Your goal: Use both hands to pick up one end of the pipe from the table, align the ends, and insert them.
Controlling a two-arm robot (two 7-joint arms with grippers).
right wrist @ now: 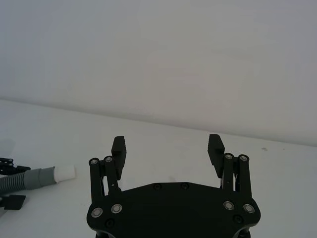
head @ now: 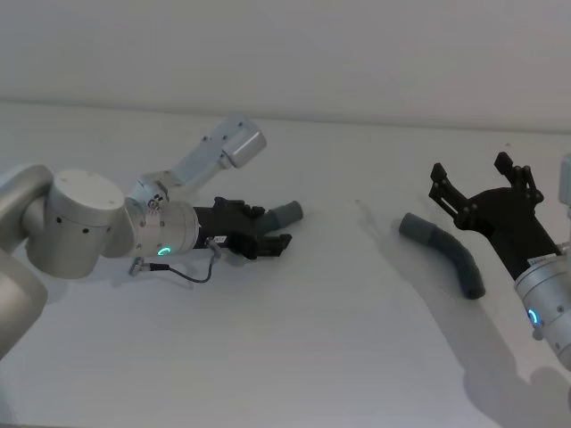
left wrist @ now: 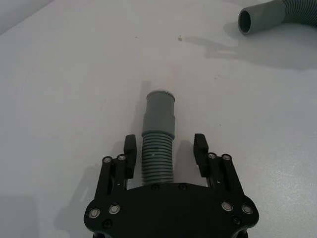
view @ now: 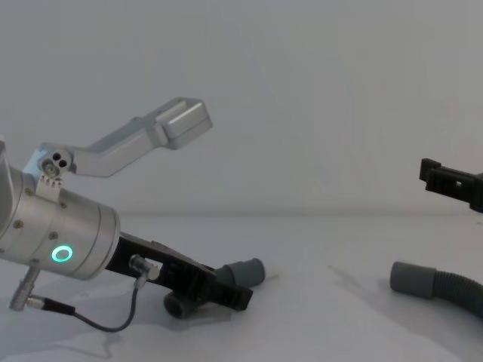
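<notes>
A: Where's the left gripper (head: 270,228)?
B: Centre-left of the head view, low over the table (head: 339,357), pointing toward frame right. Jaws are spread and straddle the left hose (left wrist: 158,161). In its wrist view there's a gap on each side between the fingers (left wrist: 130,148) and the hose, so no grip.
A: Cuff?
B: The cuff (left wrist: 159,114) sticks out past the fingertips. There's a white tip (right wrist: 65,172) on it, lower left of the right wrist view.
A: Other piece?
B: The curved hose (head: 446,250) lies on the table, centre-right of the head view, well apart from the left hose. Its socket (left wrist: 247,21) is dark-mouthed, upper right of the left wrist view, and turned toward the left gripper.
A: And the right gripper (head: 470,169)?
B: Right side of the head view, just behind the curved hose. In the chest view it sits above the hose at the right edge. Jaws wide apart, holding nothing.
A: Left hose lifted or resting?
B: Resting.
</notes>
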